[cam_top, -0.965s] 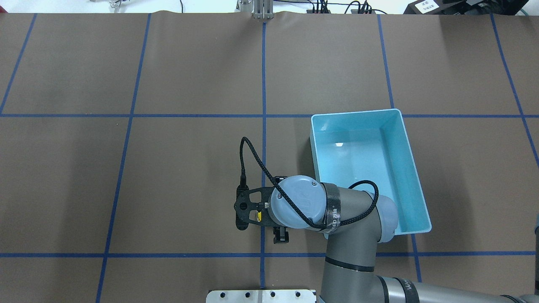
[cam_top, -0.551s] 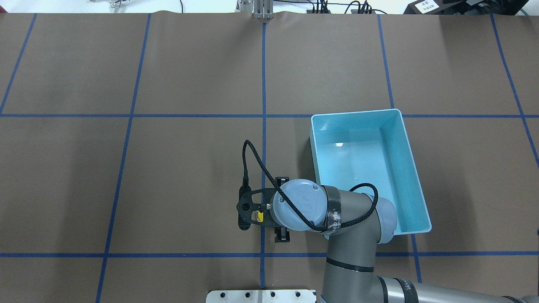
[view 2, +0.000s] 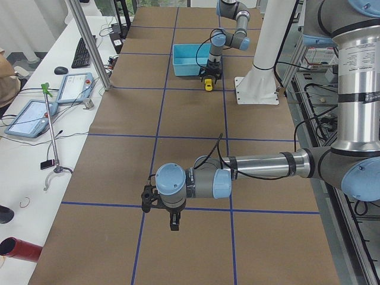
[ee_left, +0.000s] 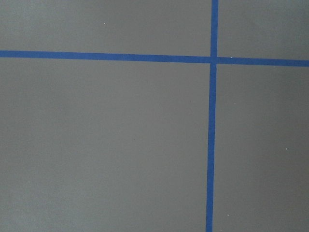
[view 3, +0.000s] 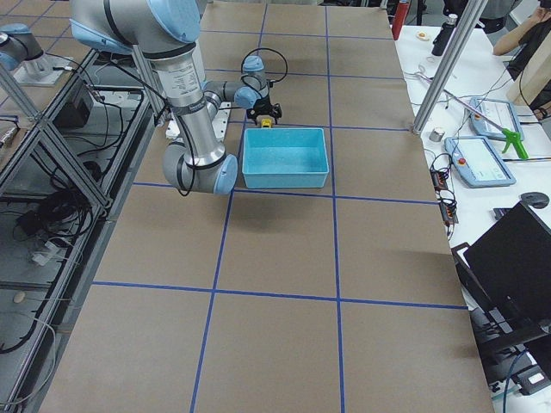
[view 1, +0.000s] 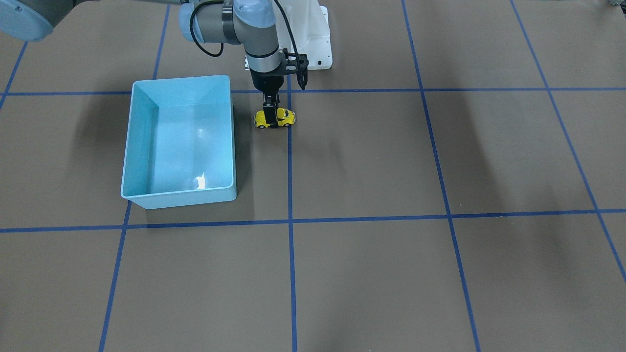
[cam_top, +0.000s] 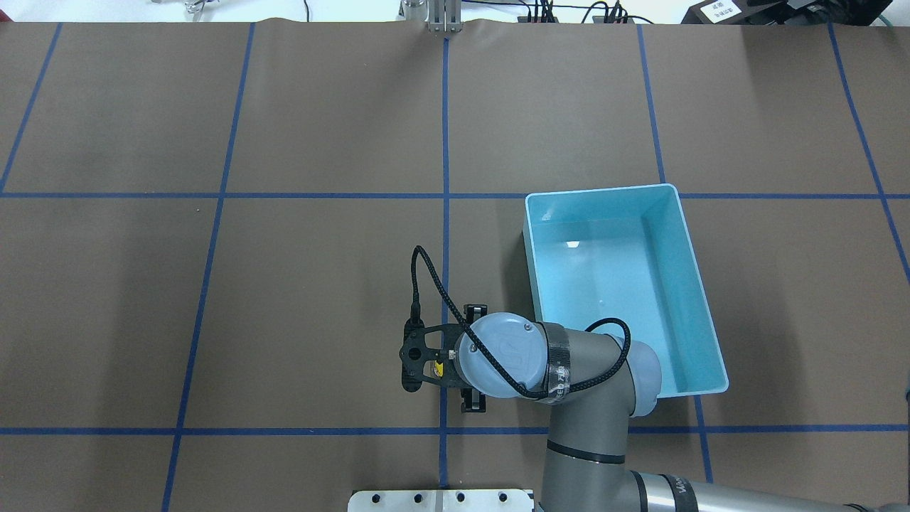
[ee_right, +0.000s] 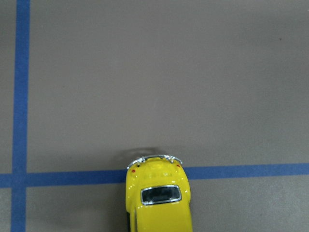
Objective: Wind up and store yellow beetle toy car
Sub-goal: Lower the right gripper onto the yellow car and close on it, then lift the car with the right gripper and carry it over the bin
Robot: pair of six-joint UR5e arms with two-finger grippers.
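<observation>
Writing: the band on the right arm and a label at the far table edge are too small to read.

Right claw (view 1: 272, 120) is wide open, lowered over the car (view 1: 286, 117). The car sits on the mat (view 1: 371, 156), left of the bin (view 1: 178, 198) and apart from it.

- Overhead view: only a yellow sliver under the wrist.
- Front view: the whole car.
- Right wrist view: its rear over a blue tape line (ee_right: 231, 170).

Left claw (view 2: 173, 224) shows only from the side, so I cannot tell its opening.
</observation>
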